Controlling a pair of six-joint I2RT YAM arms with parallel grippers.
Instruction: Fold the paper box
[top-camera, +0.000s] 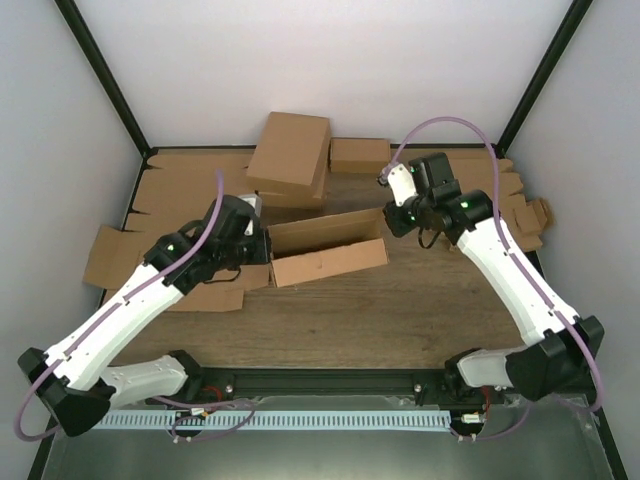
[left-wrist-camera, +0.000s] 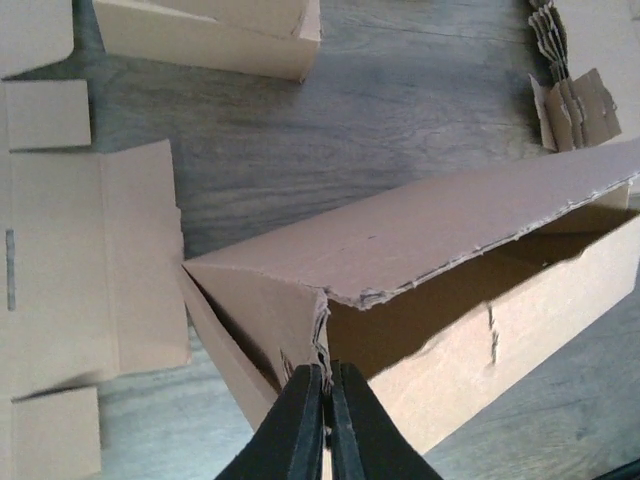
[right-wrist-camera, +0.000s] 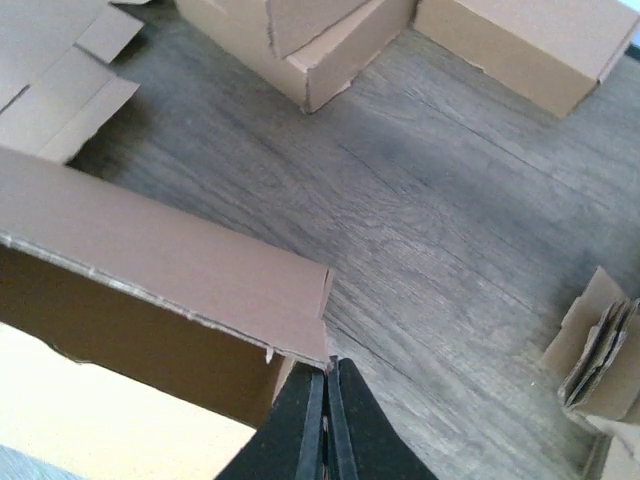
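The paper box (top-camera: 325, 250) is held above the middle of the desk (top-camera: 400, 310), left gripper (top-camera: 262, 243) at its left end, right gripper (top-camera: 392, 218) at its right; folded boxes (top-camera: 290, 155) behind, flat blanks (top-camera: 115, 255) left.

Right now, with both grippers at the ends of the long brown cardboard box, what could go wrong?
1. The left gripper pinches the long brown cardboard box at a ragged end-wall edge, so pulling could tear it.
2. The right gripper is shut at the opposite corner, but whether it caught the wall is unclear. It might slip.
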